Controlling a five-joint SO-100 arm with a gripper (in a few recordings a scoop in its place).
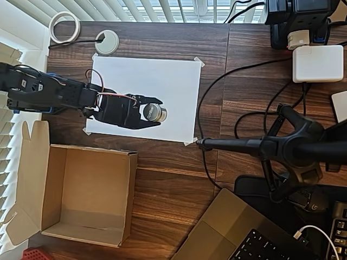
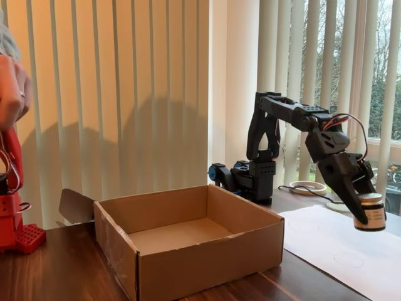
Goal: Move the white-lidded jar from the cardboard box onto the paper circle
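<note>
Overhead view: gripper [image 1: 153, 112] jaws clamped on jar [image 1: 154, 112], held above the paper's [image 1: 162, 76] right-middle part. Risk: releasing from this height could tip it outside the circle [image 2: 348, 258].

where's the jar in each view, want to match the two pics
Overhead view: the jar is left of centre, over the white paper, held in the pincer.
Fixed view: the jar is at the right edge, held in the air above the paper by the pincer.
Shared landmark: the open cardboard box, lower left in the overhead view and centre foreground in the fixed view.
</note>
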